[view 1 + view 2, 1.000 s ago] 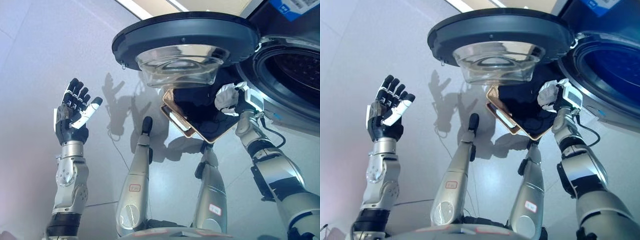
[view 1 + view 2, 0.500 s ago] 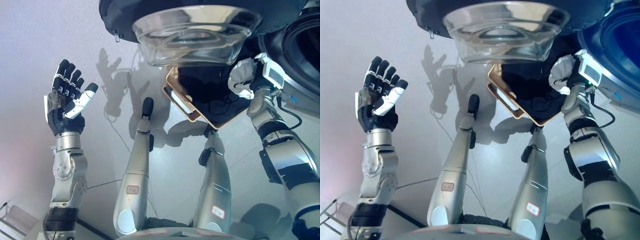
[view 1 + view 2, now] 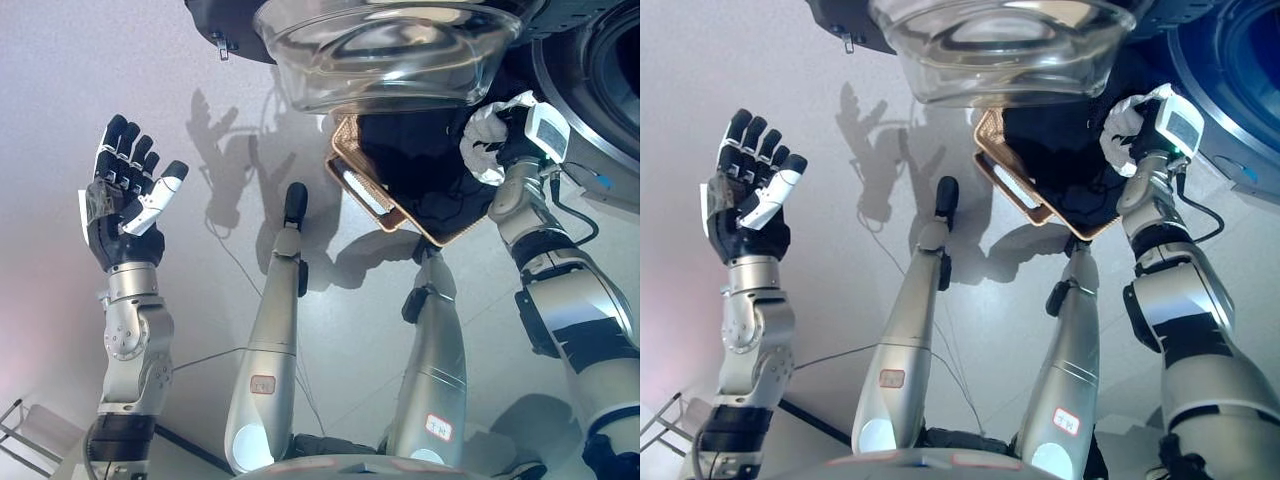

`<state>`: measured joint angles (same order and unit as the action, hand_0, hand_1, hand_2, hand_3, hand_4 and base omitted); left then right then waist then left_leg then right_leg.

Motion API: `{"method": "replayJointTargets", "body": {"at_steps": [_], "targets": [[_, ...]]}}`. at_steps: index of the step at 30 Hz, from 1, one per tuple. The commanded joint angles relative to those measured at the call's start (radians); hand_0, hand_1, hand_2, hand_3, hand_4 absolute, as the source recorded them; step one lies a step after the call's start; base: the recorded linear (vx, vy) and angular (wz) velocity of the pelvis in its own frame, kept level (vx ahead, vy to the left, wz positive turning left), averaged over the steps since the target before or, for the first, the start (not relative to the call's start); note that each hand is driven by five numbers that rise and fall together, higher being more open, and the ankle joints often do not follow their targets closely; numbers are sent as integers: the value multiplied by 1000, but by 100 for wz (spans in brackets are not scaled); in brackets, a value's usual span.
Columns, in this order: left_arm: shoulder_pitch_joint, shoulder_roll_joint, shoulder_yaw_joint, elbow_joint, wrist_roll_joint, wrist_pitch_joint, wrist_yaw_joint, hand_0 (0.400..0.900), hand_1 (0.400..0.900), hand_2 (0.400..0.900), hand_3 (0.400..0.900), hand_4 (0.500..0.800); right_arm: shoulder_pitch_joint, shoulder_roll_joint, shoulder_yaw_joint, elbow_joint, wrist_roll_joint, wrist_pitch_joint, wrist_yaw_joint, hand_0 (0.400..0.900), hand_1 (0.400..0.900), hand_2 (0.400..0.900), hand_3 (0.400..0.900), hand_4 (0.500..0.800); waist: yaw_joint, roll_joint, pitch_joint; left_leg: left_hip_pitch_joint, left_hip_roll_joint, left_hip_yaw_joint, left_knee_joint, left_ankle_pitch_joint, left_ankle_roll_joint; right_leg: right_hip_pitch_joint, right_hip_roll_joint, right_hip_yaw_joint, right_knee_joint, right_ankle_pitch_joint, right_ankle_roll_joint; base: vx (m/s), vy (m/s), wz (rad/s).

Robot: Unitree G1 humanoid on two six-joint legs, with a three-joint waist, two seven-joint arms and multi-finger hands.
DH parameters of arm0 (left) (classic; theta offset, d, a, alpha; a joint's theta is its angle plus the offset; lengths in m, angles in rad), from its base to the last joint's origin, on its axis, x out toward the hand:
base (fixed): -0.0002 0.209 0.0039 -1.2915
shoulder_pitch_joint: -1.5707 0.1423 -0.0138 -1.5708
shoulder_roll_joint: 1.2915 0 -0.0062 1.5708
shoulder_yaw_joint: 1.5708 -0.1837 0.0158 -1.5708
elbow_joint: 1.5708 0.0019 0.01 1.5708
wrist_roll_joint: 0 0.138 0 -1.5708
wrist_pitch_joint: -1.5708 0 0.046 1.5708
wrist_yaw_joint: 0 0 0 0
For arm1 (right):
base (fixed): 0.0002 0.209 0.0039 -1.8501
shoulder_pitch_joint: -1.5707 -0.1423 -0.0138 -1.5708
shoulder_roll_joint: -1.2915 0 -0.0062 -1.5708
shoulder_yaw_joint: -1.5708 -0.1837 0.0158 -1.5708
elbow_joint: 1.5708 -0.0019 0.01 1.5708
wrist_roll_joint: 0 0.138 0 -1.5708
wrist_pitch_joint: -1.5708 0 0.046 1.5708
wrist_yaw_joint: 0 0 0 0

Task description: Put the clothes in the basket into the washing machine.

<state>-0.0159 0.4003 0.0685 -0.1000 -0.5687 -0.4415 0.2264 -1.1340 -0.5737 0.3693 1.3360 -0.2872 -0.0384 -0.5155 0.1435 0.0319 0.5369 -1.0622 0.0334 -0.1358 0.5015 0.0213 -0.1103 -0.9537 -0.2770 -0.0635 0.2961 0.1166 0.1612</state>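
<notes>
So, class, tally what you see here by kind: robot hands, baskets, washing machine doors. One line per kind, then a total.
Robot hands: 2 (left hand, right hand)
Baskets: 1 (basket with dark clothes)
Washing machine doors: 1 (door, open)
Total: 4

Both head eyes look steeply down, sharing basket (image 3: 400, 190) and floor (image 3: 60, 90).

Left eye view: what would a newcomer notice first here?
First the washer door, open, its glass bowl filling the top of the view. Under it sits a tan basket with dark clothes; the right hand is at its right edge, against something white. At far left the left hand is raised, open and empty.
</notes>
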Motion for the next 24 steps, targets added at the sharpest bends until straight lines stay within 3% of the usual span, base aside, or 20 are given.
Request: {"method": "replayJointTargets", "body": {"at_steps": [1, 6, 7, 9, 14, 15, 19, 24], "targets": [[26, 11, 65, -116, -2, -119, 19, 900, 900, 900, 900, 800, -7, -28, 58, 27, 40, -3, -18, 400, 400, 400, 400, 500, 2, 50, -17, 1, -47, 11, -97, -23, 73, 9, 28, 12, 80, -104, -32, 0, 0, 0], [14, 12, 74, -106, 8, -123, 22, 900, 900, 900, 900, 800, -12, -26, 36, 18, 69, -15, -20, 400, 400, 400, 400, 500, -3, 48, -17, 20, -43, 12, -128, -9, 69, 29, 29, 6, 50, -95, -31, -20, -1, 0], [14, 12, 79, -105, 10, -124, 25, 900, 900, 900, 900, 800, -16, -24, 16, 7, 100, -26, -25, 400, 400, 400, 400, 500, -5, 50, -17, 10, -41, 20, -138, 23, 73, 20, 27, -2, 39, -68, -36, -99, -5, 1], [10, 7, 85, -89, 14, -126, 32, 900, 900, 900, 900, 800, -3, -14, -35, -18, 180, -57, -30, 400, 400, 400, 400, 500, -9, 48, -17, 22, -40, 21, -147, 26, 72, 29, 29, -3, 30, -64, -36, -43, -15, -2], [-24, -2, 89, 18, 14, -125, 57, 900, 900, 900, 900, 800, 64, 43, -208, -113, 531, -183, -3, 400, 400, 400, 400, 500, -28, 39, -17, 83, -29, 31, -174, 30, 70, 88, 31, -1, -4, -57, -35, 8, -31, -3], [-24, -2, 88, 19, 14, -125, 57, 900, 900, 900, 900, 800, 65, 43, -208, -113, 531, -183, -3, 400, 400, 400, 400, 500, -27, 39, -17, 84, -28, 31, -175, 31, 70, 89, 32, -2, -5, -57, -35, 12, -50, -4], [-58, -24, 88, 104, -6, -114, 83, 900, 900, 900, 900, 800, 184, 122, -343, -248, 886, -315, 73, 400, 400, 400, 400, 500, -47, 36, -17, 160, -18, 43, -189, 30, 65, 168, 33, 5, -38, -50, -32, 12, -46, -9], [-75, -29, 82, 137, -1, -114, 102, 900, 900, 900, 900, 800, 279, 181, -426, -372, 1127, -422, 159, 400, 400, 400, 400, 500, -61, 48, -17, 228, -9, 47, -207, 33, 57, 239, 29, 6, -68, -47, -31, 12, -40, -5]]}}
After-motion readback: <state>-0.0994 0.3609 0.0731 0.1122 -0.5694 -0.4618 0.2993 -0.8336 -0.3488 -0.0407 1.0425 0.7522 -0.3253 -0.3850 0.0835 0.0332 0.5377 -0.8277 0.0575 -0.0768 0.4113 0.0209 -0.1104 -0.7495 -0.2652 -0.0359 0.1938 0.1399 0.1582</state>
